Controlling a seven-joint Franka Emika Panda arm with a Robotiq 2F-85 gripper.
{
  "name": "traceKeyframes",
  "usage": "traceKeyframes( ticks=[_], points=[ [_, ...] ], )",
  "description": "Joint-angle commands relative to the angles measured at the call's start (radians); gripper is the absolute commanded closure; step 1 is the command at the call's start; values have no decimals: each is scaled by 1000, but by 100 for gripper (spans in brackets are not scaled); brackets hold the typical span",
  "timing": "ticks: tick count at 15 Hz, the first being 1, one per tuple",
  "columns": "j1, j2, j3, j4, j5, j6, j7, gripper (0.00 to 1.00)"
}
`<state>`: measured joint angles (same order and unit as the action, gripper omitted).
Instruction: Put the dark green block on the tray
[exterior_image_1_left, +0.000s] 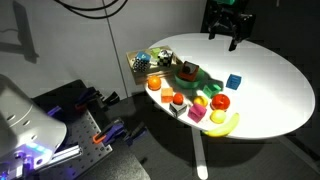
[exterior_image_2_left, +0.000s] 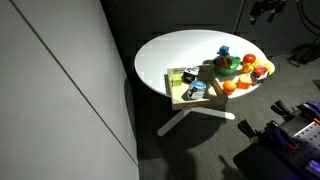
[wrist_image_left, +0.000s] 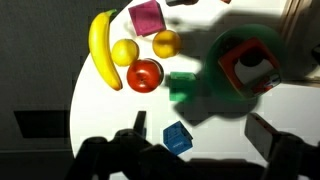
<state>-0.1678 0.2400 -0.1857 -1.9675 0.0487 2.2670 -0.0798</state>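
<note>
Dark green block (wrist_image_left: 182, 86) lies on the white desk (exterior_image_1_left: 270, 70), not on the tray (exterior_image_2_left: 190, 102). It is well below the gripper (exterior_image_1_left: 227, 40), which hangs high over the desk's rim in an exterior view, its fingers spread with nothing between them. In the wrist view those fingers are only dark, blurred shapes along the bottom edge. Light falls on the block, which sits just beside a red apple (wrist_image_left: 144, 74) and near a round bowl (wrist_image_left: 222, 50). What rests in the bowl is hard to make out. A blue cube (wrist_image_left: 177, 137) stands apart. The tray's contents are small patterned cubes.
</note>
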Motion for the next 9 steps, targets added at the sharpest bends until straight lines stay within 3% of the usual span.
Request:
traceKeyframes(
  ticks=[1, 9],
  points=[
    [-11, 4, 11, 6, -4, -2, 2, 0],
    [-9, 38, 9, 38, -10, -4, 26, 0]
  ],
)
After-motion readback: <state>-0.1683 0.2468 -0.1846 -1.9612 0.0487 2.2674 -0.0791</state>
